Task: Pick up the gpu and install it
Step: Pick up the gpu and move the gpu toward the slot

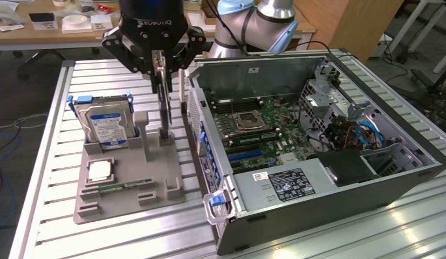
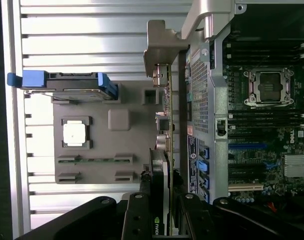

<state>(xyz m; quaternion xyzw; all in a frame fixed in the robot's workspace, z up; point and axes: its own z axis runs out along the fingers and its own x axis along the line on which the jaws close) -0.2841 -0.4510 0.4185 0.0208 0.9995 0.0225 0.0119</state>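
Note:
The gpu (image 1: 164, 108) is a thin dark card standing on edge, with its silver bracket (image 1: 183, 89) at one end. My gripper (image 1: 159, 67) is shut on the card's upper edge from above. The card's lower edge sits at the upright slot of the grey holder (image 1: 129, 199); whether it is clear of the slot I cannot tell. In the wrist view the gpu (image 2: 165, 155) runs edge-on between my black fingers (image 2: 137, 217), with the gripper (image 2: 164, 222) closed around it and the bracket (image 2: 159, 50) at the far end.
The open computer case (image 1: 230, 194) lies just to the exterior view's right of the card, motherboard (image 1: 269, 135) exposed. The holder also carries a hard drive (image 1: 104, 124) with a blue label, a CPU (image 1: 99, 171) and a green memory stick (image 1: 118, 187). A slatted metal table (image 1: 43, 162) is underneath.

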